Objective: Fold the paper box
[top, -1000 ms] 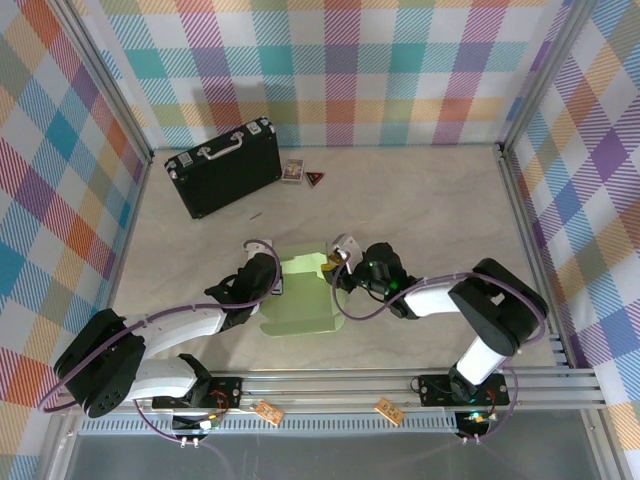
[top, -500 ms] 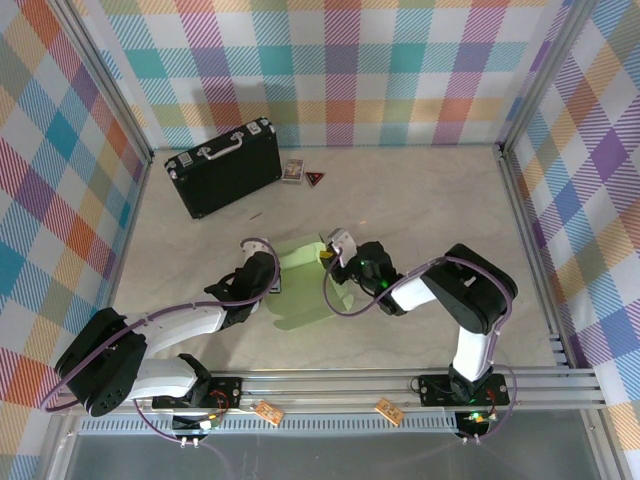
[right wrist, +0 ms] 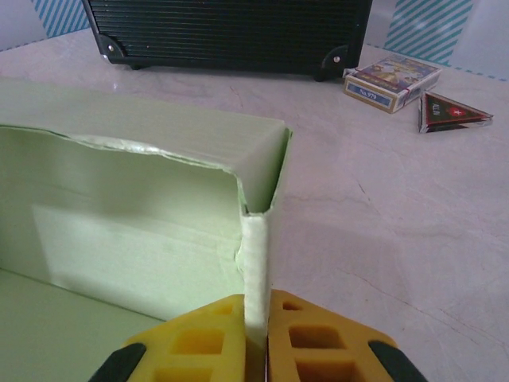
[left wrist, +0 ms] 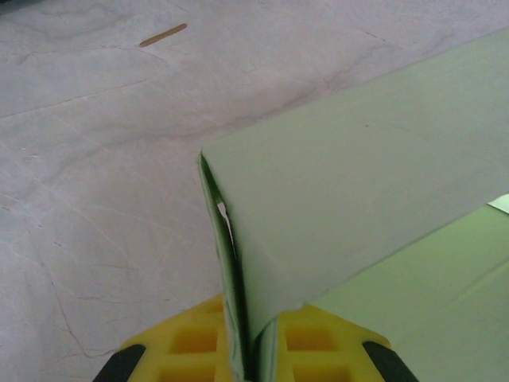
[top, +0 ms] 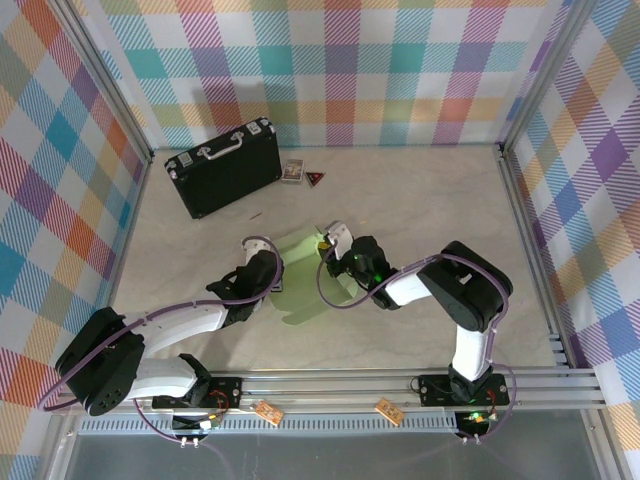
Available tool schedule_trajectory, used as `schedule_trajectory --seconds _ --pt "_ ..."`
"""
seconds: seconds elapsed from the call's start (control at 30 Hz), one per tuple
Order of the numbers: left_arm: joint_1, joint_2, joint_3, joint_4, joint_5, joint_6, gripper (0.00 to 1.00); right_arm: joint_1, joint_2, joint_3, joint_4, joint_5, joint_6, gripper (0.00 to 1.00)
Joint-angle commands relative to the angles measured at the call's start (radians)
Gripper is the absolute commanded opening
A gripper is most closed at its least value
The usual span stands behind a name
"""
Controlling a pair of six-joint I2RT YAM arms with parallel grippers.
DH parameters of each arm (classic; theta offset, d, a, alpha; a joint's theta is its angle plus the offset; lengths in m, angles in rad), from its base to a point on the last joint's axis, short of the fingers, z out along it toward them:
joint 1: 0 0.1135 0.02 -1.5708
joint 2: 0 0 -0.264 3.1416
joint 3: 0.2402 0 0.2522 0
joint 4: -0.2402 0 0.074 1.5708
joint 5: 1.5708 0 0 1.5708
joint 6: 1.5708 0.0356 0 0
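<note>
Presently, left gripper (left wrist: 253, 354) closed tight on a paper box (left wrist: 358, 183) wall fold, right gripper (right wrist: 256, 330) pinching a corner flap; raise both walls evenly, creasing without tearing.

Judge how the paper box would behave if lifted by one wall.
The box looks like thin card with a wavy top edge, so it would probably flex if lifted by the wall in the right tool. Thin and hollow, it is likely light. The fold pinched in the left tool suggests it creases easily.
</note>
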Motion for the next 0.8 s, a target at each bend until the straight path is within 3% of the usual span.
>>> schedule_trajectory --seconds 0.0,0.47,0.77 --pt "-0.030 -0.001 0.041 -0.023 0.079 0.021 0.00 0.020 0.005 0.041 0.045 -0.023 0.008 0.12" --pt "-0.049 -0.006 0.061 -0.078 0.072 0.013 0.00 0.040 0.004 0.070 0.060 0.016 0.003 0.22" --pt "-0.056 -0.022 0.059 -0.090 0.077 0.011 0.00 0.040 0.001 0.075 0.053 0.054 -0.001 0.00"
